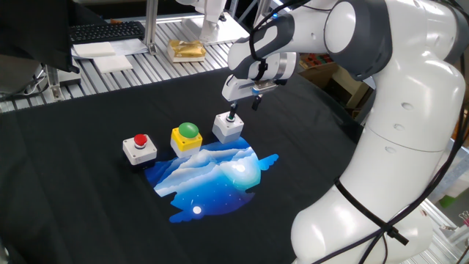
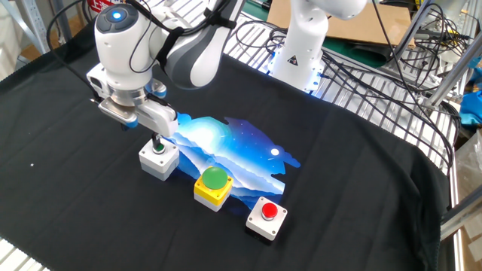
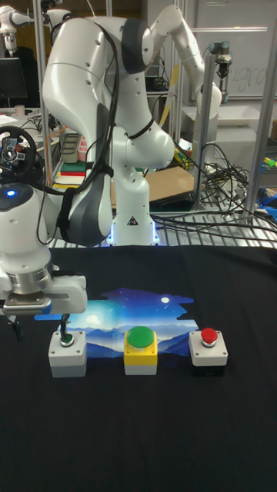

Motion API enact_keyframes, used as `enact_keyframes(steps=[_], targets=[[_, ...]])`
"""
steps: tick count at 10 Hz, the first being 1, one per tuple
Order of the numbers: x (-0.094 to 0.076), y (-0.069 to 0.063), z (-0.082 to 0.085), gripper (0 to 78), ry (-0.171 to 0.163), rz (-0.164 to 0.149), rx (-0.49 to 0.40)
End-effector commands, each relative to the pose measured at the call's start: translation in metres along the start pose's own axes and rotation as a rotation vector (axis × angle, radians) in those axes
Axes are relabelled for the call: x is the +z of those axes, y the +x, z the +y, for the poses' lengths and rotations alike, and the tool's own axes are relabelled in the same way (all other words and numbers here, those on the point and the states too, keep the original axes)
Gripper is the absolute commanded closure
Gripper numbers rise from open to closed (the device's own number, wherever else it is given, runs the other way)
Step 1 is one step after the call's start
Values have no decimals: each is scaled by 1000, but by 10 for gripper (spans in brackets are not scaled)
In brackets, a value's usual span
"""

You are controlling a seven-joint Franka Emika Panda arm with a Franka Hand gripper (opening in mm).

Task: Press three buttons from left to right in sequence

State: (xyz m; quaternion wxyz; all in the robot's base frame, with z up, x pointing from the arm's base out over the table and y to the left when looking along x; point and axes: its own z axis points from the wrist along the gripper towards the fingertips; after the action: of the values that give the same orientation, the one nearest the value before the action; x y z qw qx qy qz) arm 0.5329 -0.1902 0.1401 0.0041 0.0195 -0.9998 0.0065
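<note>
On small green cap (image 1: 232, 116): gripper (image 1: 233, 111) tip.

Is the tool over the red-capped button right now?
No, the tool sits on the small green-capped white box button.

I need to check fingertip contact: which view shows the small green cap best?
The tall fixed view: the small green cap faces the camera, a fingertip on it. In one fixed view and the other, the finger partly hides it.
</note>
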Motion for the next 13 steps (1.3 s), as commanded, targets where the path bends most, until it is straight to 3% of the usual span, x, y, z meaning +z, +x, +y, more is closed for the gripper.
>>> enact_keyframes(steps=[1,13], targets=[[0,0,0,0,1,-4,1],[12,4,1,0,1,-3,5]])
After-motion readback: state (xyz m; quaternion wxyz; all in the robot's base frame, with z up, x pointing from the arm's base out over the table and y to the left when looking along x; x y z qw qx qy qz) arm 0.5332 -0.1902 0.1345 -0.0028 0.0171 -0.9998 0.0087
